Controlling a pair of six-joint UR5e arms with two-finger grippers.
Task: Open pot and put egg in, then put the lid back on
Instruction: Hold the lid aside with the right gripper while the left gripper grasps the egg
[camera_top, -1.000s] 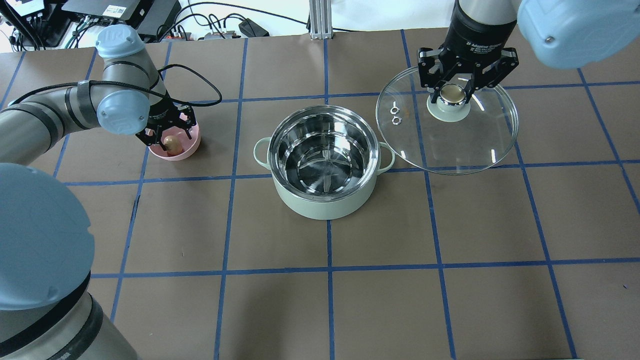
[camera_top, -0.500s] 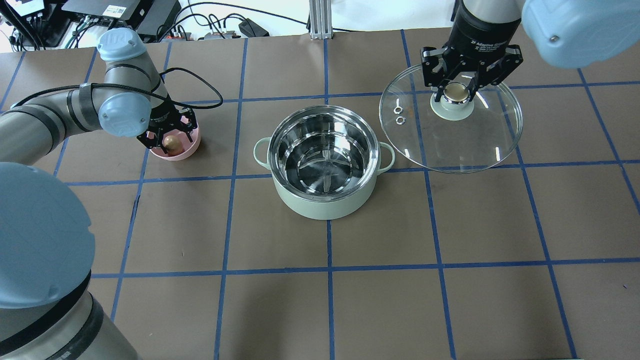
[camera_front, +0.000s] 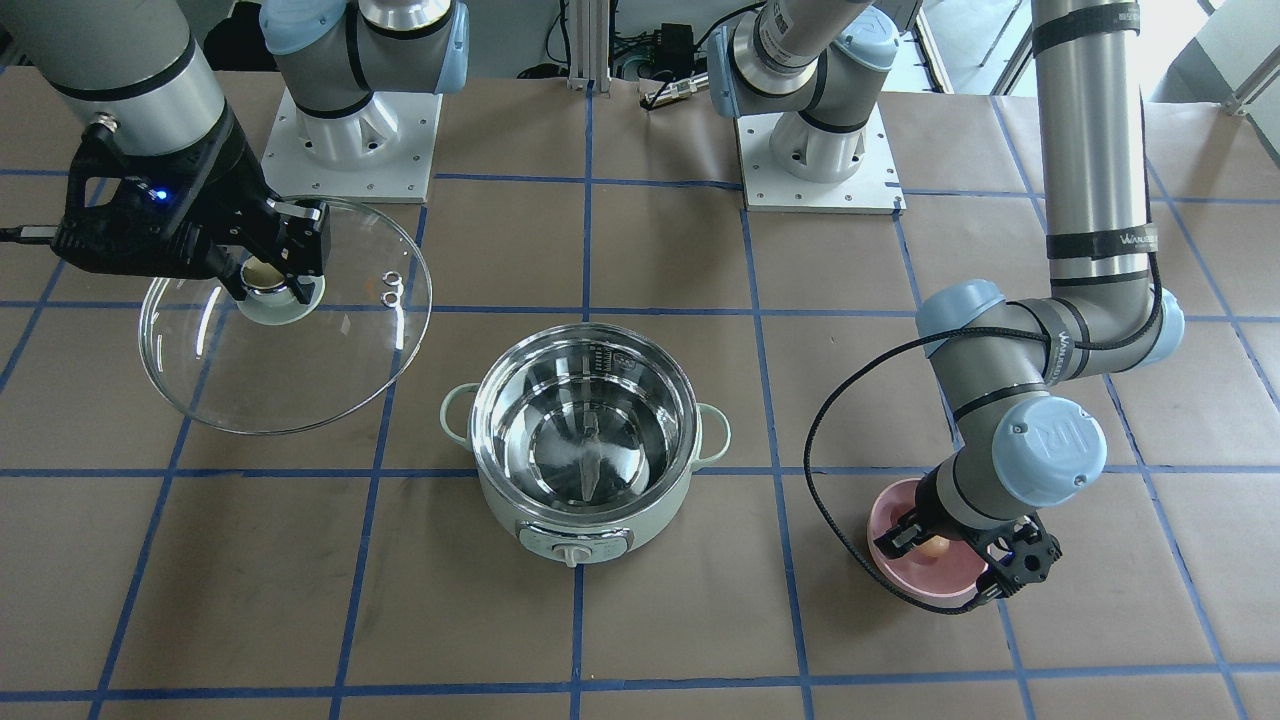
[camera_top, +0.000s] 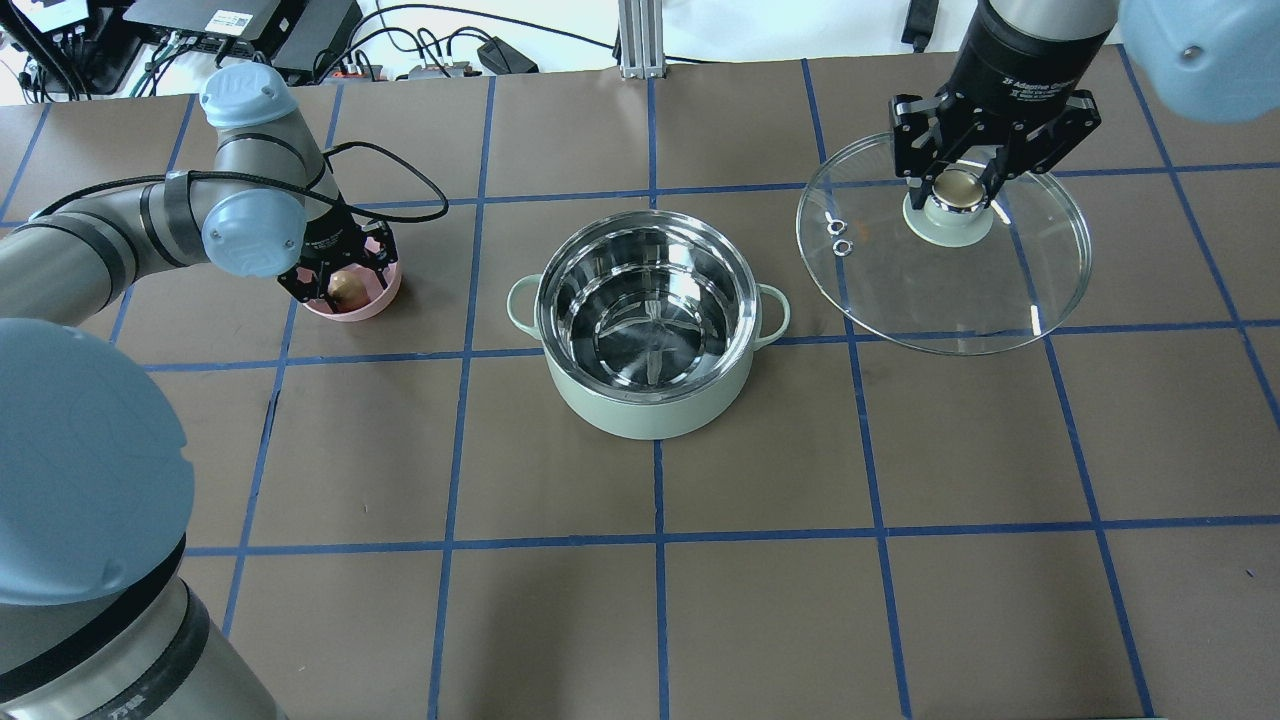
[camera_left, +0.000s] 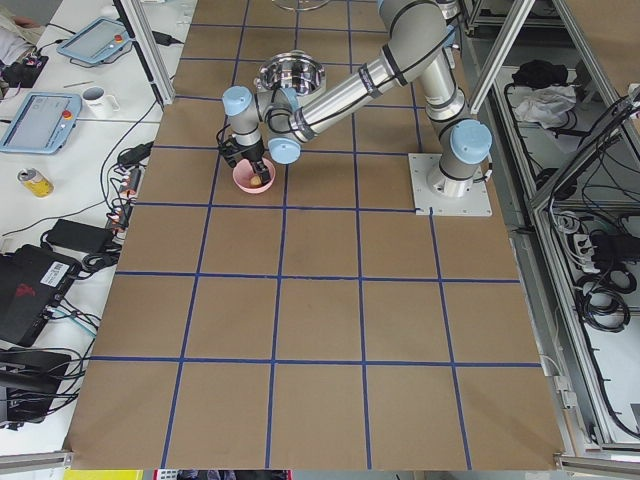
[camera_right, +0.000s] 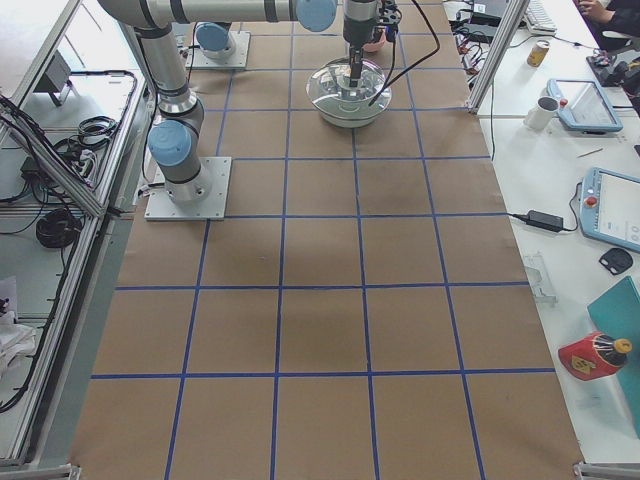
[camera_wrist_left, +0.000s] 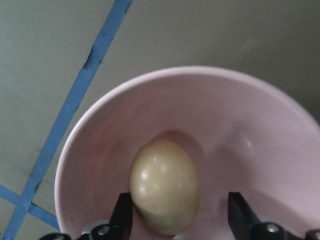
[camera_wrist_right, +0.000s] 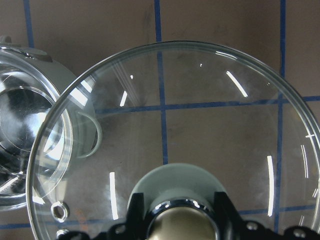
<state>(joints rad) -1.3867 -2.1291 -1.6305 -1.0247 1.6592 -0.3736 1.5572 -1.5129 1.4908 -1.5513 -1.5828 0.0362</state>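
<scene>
Now: lid (camera_top: 940, 290) clear, egg (camera_wrist_left: 165, 186) grasp pending

Right gripper (camera_top: 958, 188), clamped on the lid, holds it further from the open pot (camera_top: 650, 410) than before. Left gripper (camera_top: 340, 285) sits lower in the pink bowl (camera_wrist_left: 250, 125), jaws apart astride the egg.

The right gripper (camera_front: 266, 284) was clamped on the beige knob (camera_front: 262, 272) of the lid (camera_front: 300, 370). The clear glass disc spread out beneath and around that claw, with its two small vent rings (camera_front: 392, 290) just beside the fingers on the pot's side. The pot (camera_front: 540, 535) stood uncovered, well apart from that claw toward the robot's left, its shiny steel inside showing. Farther the same way, the left gripper (camera_front: 955, 550) reached down into a pink bowl (camera_front: 930, 592). Its fingers were spread to either side of the egg (camera_front: 937, 546), which lay between them.
</scene>
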